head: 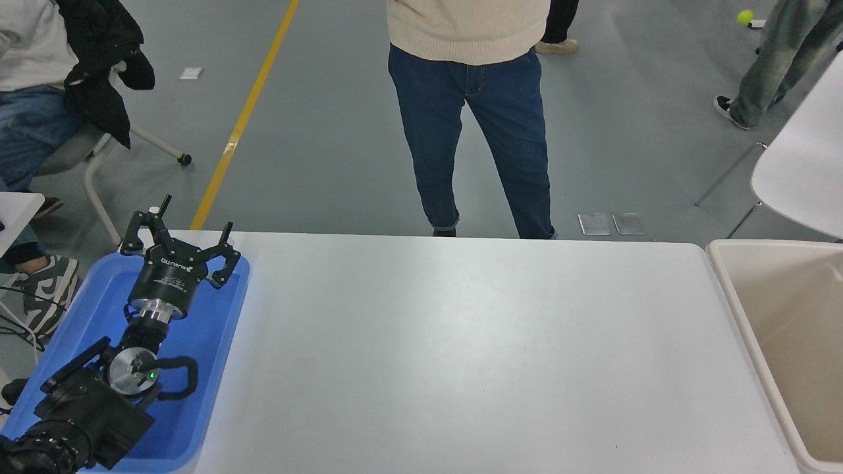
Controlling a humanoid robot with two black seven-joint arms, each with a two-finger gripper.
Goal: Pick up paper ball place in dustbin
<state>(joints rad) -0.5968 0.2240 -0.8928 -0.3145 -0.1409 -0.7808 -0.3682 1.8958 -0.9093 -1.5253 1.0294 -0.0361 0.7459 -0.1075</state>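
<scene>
Our right arm out of frame, so can't tell its grip at all. Left gripper (179, 245) parked over blue tray (217, 368), fingers spread, holding nothing. Paper ball nowhere in sight; visible part of dustbin (728, 276) shows none, table (461, 355) neither. Our worry: ball bounced off rim or landed outside bin off-camera, we'd never know. Person (474, 118) standing at far edge, close by.

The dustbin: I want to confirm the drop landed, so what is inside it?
The visible part of the dustbin shows only bare cream walls and floor; no paper ball is visible. Its right side runs off the picture, so anything lying there cannot be seen.
</scene>
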